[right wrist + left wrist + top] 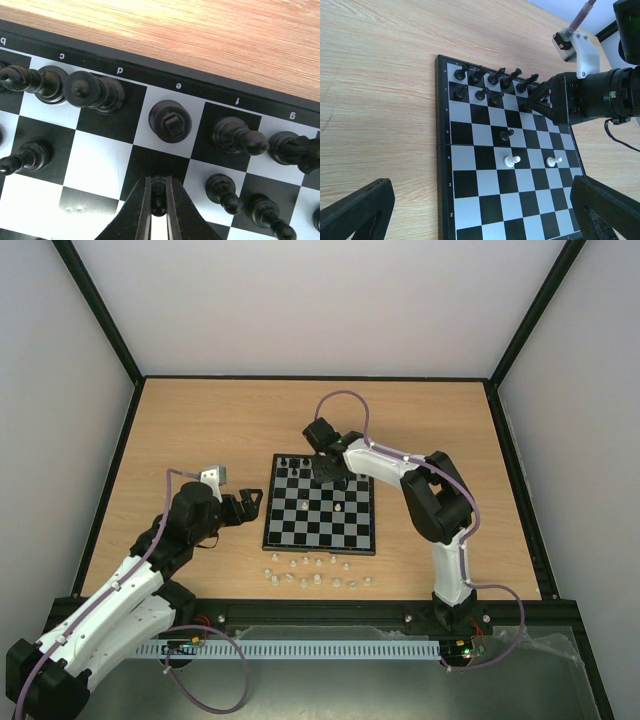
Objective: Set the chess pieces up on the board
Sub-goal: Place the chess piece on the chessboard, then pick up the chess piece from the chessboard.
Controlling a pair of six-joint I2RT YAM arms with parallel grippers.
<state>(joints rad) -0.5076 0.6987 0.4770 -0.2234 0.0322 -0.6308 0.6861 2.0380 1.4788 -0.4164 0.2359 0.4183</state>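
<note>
The board [300, 531] lies mid-table, with black chessmen [293, 466] along its far rows. Several white chess pieces [318, 580] lie on the table just in front of the board. Two white pawns [511, 160] stand on the board's fourth row in the left wrist view. My right gripper [331, 476] hangs over the far rows. In the right wrist view it [158, 200] is shut on a black pawn [158, 186] over a dark square of the board [100, 155]. My left gripper [246, 508] is open and empty at the board's left edge, its fingers [355, 210] spread wide above the bare table.
Black pieces [170, 121] stand close around the held pawn on the back two rows. One lone black pawn [506, 134] stands on the fifth row. The right arm [600, 95] reaches over the board's far right corner. A black frame [110, 490] rims the wooden table.
</note>
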